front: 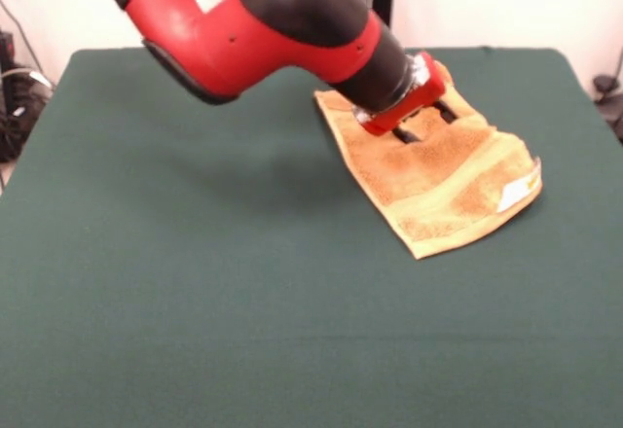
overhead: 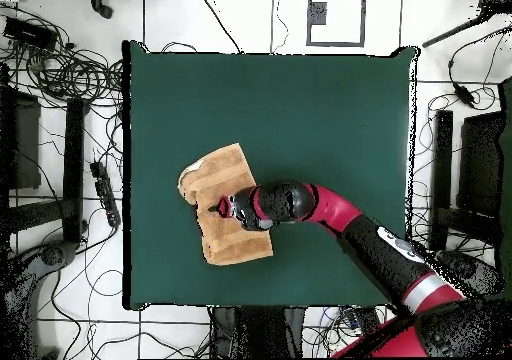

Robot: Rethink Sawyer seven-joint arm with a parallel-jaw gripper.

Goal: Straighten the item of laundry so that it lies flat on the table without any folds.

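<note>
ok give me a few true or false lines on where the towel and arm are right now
1. The towel lies on the green table. True.
2. The gripper is over the towel. True.
3. The towel hangs off the table's edge. False: the whole towel rests on the cloth, inside the edges.
4. The towel's white label shows at one corner. True.
5. The arm is drawn back, clear of the table. False: it reaches out over the table to the towel.
</note>
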